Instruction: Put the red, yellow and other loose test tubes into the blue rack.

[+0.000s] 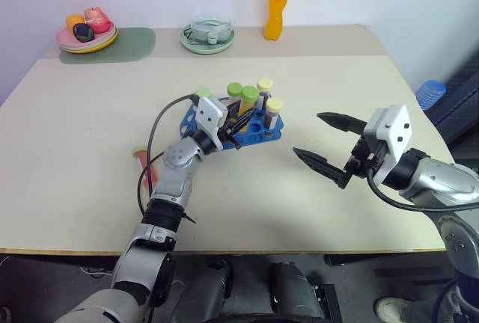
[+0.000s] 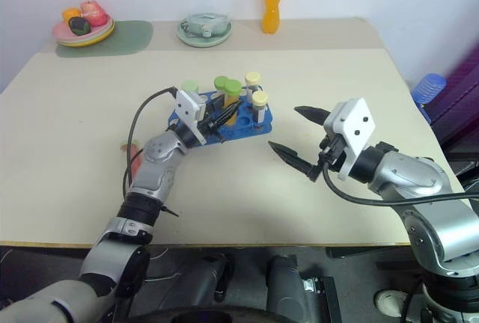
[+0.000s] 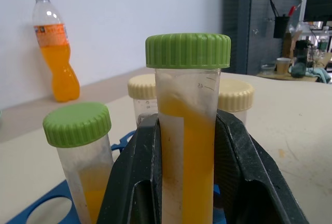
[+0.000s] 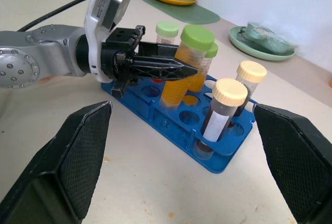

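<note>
Left end effector (image 4: 179, 71) is clamped on a yellow-orange tube (image 4: 182, 68) in the blue rack (image 4: 176, 125); right end effector (image 1: 323, 142) is spread wide. A red tube (image 1: 142, 164) remains on the table (image 1: 75, 173).

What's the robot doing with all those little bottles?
It's sorting test tubes into a blue rack. Its left tool is shut on a yellow tube with a green cap, which stands in the rack. Other capped tubes stand there too. A red tube lies on the table beside the left arm. The right tool waits open nearby, holding nothing.
</note>
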You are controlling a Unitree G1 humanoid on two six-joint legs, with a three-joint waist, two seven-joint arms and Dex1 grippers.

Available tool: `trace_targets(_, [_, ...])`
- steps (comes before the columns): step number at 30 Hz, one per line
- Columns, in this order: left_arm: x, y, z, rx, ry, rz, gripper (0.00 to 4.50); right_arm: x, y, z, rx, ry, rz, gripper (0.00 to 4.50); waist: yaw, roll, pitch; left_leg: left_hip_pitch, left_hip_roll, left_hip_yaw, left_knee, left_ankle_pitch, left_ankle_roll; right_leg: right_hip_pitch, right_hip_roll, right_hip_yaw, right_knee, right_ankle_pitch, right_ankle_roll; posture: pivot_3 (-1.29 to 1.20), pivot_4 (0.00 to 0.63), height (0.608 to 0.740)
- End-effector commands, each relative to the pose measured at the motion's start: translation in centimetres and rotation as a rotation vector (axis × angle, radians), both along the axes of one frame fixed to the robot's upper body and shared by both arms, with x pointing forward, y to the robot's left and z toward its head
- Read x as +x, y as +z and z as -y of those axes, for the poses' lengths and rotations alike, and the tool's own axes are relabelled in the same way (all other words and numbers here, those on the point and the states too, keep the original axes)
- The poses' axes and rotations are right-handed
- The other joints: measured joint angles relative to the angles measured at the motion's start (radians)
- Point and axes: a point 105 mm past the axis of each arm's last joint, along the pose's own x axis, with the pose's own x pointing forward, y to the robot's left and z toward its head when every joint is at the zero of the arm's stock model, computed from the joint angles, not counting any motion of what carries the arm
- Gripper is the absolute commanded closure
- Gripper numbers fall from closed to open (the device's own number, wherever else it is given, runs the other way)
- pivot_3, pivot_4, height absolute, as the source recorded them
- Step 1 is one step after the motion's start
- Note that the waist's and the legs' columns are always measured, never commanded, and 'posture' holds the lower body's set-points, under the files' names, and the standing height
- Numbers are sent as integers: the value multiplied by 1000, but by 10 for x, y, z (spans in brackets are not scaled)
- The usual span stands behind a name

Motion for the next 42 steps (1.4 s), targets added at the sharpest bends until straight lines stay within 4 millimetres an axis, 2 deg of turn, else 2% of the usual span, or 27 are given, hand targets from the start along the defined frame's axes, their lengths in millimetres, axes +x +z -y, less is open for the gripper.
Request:
trace_targets(1, [-5,23,6,-9,-16,75,3605,-2,8,-3,9,9,46,0,0,0,0,0,0,0,0,0,0,0,0,0,0,0,0,0,150,740])
trace_targets(10, [-7,20,5,-27,-20,43,3605,-1,8,-3,7,9,47,0,-2,0,0,0,0,0,0,0,0,0,0,0,0,0,0,0,150,740])
trace_targets(20, [-1,0,-3,-2,22,11,3605,-1,8,-3,5,8,47,0,0,0,0,0,0,0,0,0,0,0,0,0,0,0,0,0,150,740])
trace_targets(31, [3,-23,1,29,24,-16,3605,-2,7,-3,8,10,41,0,0,1,-1,1,0,0,1,0,0,1,0,0,0,0,0,0,150,740])
trace_targets(42, [0,-32,-3,40,16,-25,3605,-8,2,0,15,1,12,0,0,2,-3,1,0,0,1,0,0,2,0,0,0,0,0,0,150,740])
